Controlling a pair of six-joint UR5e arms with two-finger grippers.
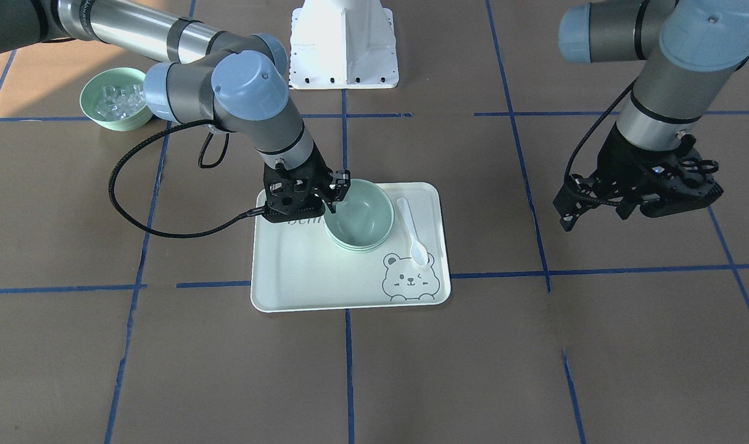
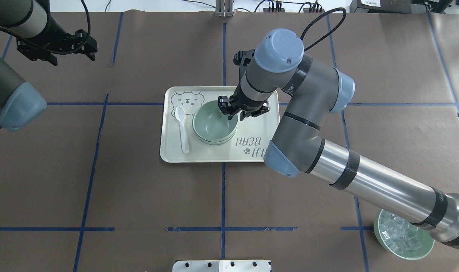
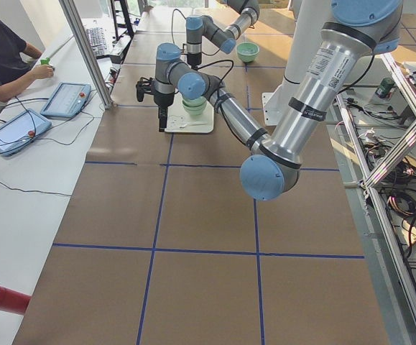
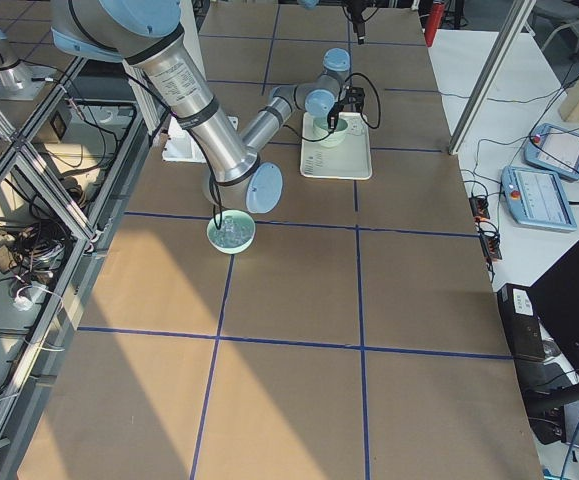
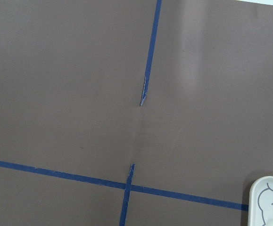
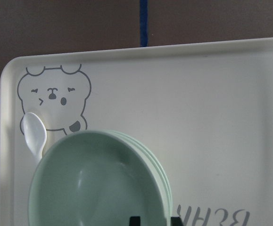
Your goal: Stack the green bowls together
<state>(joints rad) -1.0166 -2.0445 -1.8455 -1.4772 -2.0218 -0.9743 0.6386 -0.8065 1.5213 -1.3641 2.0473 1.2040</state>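
Observation:
Three pale green bowls (image 1: 357,216) sit nested in one stack on the cream bear tray (image 1: 300,271). The stack also shows in the overhead view (image 2: 213,126) and in the right wrist view (image 6: 94,188). My right gripper (image 1: 337,188) is down at the stack's rim on the robot's right side. Its fingers stand a little apart, one inside the top bowl and one outside the rim, so it looks open. My left gripper (image 2: 91,47) is open and empty. It hovers over bare table far from the tray.
A white spoon (image 1: 411,231) lies on the tray beside the stack, near the bear drawing. A green bowl with clear cubes (image 1: 115,98) stands off the tray under the right arm. The white robot base (image 1: 343,43) is behind the tray.

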